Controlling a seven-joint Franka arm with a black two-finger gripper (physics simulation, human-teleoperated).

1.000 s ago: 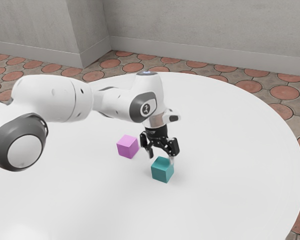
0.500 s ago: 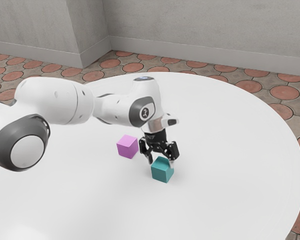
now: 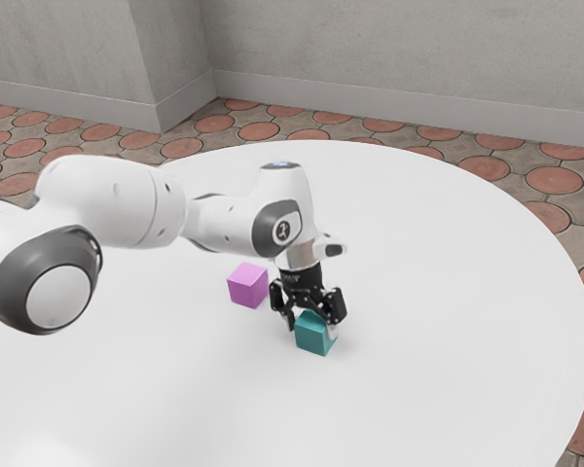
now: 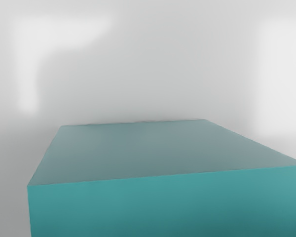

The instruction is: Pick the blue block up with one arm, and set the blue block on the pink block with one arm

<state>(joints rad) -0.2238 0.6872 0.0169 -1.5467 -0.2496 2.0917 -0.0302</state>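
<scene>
My gripper (image 3: 310, 316) hangs open astride the blue block (image 3: 313, 339). It looks rigid and light, so I'd pinch its flat opposite sides.

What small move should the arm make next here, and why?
Probably shut the gripper on the blue block, perhaps after easing slightly lower. In the exterior view the open gripper sits low over the block, with its fingers straddling the top. The block rests on the table, apart from the pink block.
</scene>
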